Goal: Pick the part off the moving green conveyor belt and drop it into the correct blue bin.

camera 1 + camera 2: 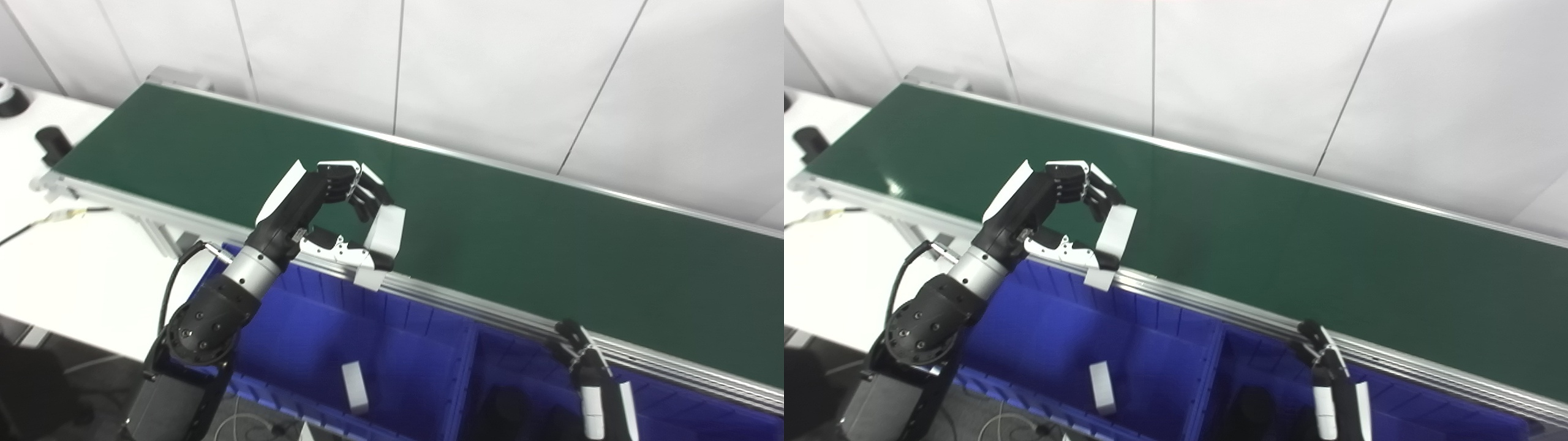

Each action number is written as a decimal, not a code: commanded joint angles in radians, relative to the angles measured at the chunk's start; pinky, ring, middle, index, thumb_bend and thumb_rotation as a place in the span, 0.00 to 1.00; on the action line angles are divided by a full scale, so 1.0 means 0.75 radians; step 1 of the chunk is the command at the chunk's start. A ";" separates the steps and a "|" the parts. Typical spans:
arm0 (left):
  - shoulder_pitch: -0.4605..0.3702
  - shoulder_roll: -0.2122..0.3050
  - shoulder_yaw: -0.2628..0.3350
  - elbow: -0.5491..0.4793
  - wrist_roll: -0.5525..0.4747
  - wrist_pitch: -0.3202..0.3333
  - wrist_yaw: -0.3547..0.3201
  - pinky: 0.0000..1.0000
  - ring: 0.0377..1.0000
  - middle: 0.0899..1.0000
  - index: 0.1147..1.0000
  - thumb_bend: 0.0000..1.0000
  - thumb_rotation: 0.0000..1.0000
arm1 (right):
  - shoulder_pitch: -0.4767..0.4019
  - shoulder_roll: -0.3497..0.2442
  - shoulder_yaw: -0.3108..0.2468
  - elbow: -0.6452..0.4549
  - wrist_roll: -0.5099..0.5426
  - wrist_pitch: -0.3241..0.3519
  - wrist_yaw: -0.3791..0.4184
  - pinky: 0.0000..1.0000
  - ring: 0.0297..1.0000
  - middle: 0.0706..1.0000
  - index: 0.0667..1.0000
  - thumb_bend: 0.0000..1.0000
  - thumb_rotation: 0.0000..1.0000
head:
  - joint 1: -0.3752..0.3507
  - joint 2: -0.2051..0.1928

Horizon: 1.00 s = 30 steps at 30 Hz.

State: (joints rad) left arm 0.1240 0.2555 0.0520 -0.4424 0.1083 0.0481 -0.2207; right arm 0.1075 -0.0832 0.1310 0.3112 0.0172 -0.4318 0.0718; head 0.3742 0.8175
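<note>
The green conveyor belt (pixel 520 233) runs from far left to near right with no loose part on it. My left hand (pixel 324 208) is raised over the belt's near rail, shut on a white rectangular part (pixel 387 236) pinched between fingers and thumb. The part hangs upright just above the far edge of the left blue bin (pixel 294 343). A white block (pixel 355 386) lies on that bin's floor. My right hand (pixel 591 380) is low at the near right over the right blue bin (pixel 674 410), fingers stretched toward the rail, holding nothing.
A dark object (pixel 1252 401) sits in the right bin. A white table (pixel 73 269) with a cable (pixel 61 215) and a black item (pixel 52 142) stands to the left. A white panelled wall (pixel 490 73) backs the belt.
</note>
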 commanded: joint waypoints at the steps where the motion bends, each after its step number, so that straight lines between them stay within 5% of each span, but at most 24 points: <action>1: 0.028 0.049 0.032 -0.054 0.029 -0.043 0.022 0.42 0.44 0.45 0.42 0.50 0.00 | -0.010 0.001 -0.017 -0.046 0.019 -0.051 0.036 0.79 0.78 0.86 0.88 0.64 0.96 | 0.014 0.004; 8: 0.148 0.160 0.061 -0.032 0.078 -0.122 -0.003 0.49 0.47 0.45 0.41 0.50 0.00 | -0.005 0.008 -0.060 -0.053 0.017 -0.051 0.065 0.79 0.78 0.88 0.88 0.64 0.98 | 0.048 0.009; 18: 0.219 0.353 -0.002 0.018 0.439 -0.303 -0.023 0.45 0.45 0.45 0.42 0.50 0.00 | -0.008 0.022 -0.093 -0.047 0.017 -0.050 0.102 0.79 0.77 0.87 0.88 0.63 0.97 | 0.072 -0.005; 24: 0.213 0.353 -0.018 0.093 0.669 -0.375 0.051 0.42 0.43 0.46 0.42 0.50 0.00 | -0.013 0.023 -0.106 -0.036 0.023 -0.051 0.131 0.79 0.77 0.87 0.88 0.56 0.98 | 0.047 -0.008; 30: 0.185 0.305 -0.056 0.202 0.896 -0.404 0.176 0.44 0.43 0.46 0.43 0.50 0.00 | -0.005 0.043 -0.102 -0.053 -0.003 -0.051 0.100 0.79 0.77 0.87 0.88 0.62 0.98 | 0.048 -0.017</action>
State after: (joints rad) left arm 0.2843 0.4904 0.0154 -0.2915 0.7454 -0.2296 -0.1434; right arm 0.1093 -0.0644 0.0565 0.3063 0.0153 -0.4318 0.1523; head 0.4126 0.8054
